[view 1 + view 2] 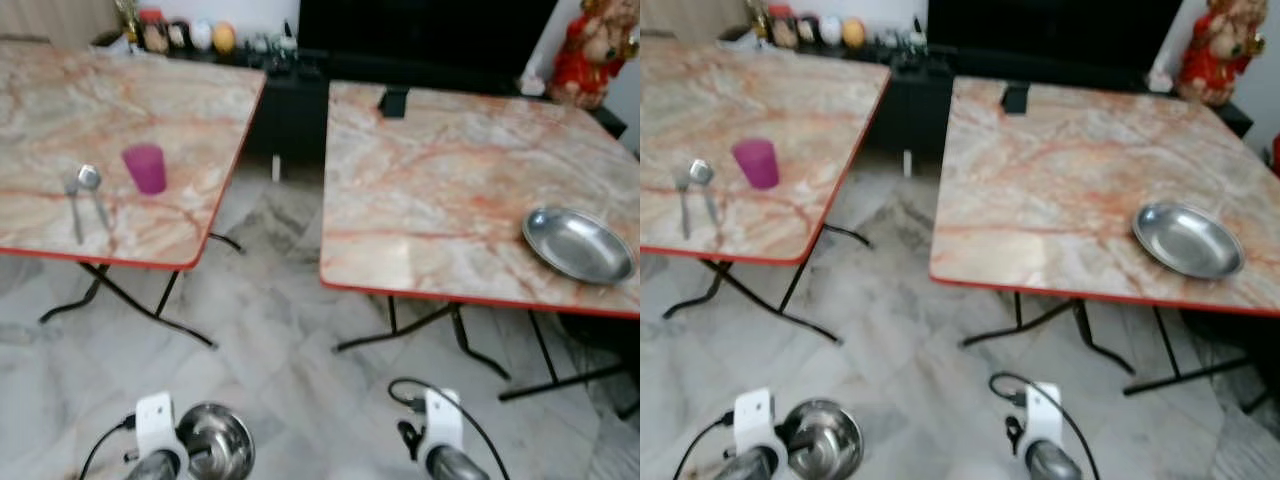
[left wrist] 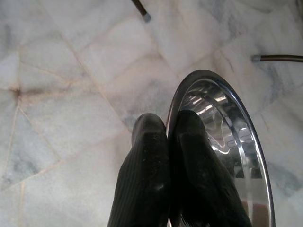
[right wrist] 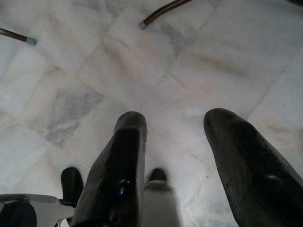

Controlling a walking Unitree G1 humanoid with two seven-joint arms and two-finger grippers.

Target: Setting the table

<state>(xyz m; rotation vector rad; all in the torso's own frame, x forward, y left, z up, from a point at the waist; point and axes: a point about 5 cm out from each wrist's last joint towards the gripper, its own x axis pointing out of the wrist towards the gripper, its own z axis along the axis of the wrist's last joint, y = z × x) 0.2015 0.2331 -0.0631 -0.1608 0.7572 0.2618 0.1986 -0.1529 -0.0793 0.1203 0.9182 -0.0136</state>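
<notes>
- The left end effector (image 2: 168,137) hangs low above the marble floor (image 1: 280,330), and its two black fingers are pressed together on the rim of a steel bowl (image 2: 222,142), one finger inside and one outside.
- The same bowl appears in the head views at the bottom, just beside the left wrist.
- The right end effector (image 3: 175,137) also hangs low over the floor, with its fingers spread apart and nothing between them.
- In front stand two benches with marble pattern and red edge, with a gap between them.
- On the left bench (image 1: 60,120) there is a pink cup (image 1: 146,168), and near it lie a spoon (image 1: 92,190) and what looks like a fork, too blurred to be sure.
- On the right bench (image 1: 440,190) a steel plate (image 1: 578,245) lies near the front right corner.
</notes>
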